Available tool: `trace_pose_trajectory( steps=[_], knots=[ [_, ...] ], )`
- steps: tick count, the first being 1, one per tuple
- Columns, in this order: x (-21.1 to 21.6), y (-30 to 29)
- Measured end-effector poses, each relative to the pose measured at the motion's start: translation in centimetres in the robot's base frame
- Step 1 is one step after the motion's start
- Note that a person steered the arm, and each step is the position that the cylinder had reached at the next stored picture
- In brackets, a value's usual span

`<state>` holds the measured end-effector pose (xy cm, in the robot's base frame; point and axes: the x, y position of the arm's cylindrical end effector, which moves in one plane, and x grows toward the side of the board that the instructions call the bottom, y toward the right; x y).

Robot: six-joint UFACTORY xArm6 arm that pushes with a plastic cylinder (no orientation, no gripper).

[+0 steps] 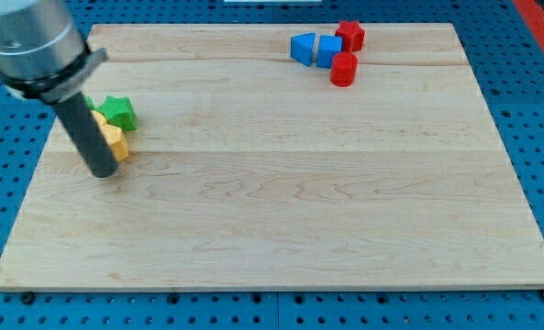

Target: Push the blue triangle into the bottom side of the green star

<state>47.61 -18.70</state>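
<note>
My tip (pixel 104 171), the lower end of the straight dark rod, rests on the light wooden table top (pixel 281 202) at the view's left. It has no fingers, so nothing is grasped. It stands just beside a small yellow block (pixel 116 141), on that block's lower left, and the rod hides part of the block. The green star block (pixel 119 112) lies just above the yellow one. The blue triangle block (pixel 301 49) is well apart, near the view's top, touching a blue cube (pixel 328 50). A red star-shaped block (pixel 350 35) and a red cylinder (pixel 343 70) sit beside the cube.
</note>
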Motion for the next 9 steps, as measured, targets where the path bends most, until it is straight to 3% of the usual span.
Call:
trace_pose_trajectory(
  steps=[2, 3, 5, 6, 7, 9],
  knots=[
    [-0.5, 21.1],
    [-3.4, 27.5],
    [-15.2, 40.5],
    [-23.4, 42.2],
    [-28.4, 39.9],
    [-28.1, 24.9]
  ],
)
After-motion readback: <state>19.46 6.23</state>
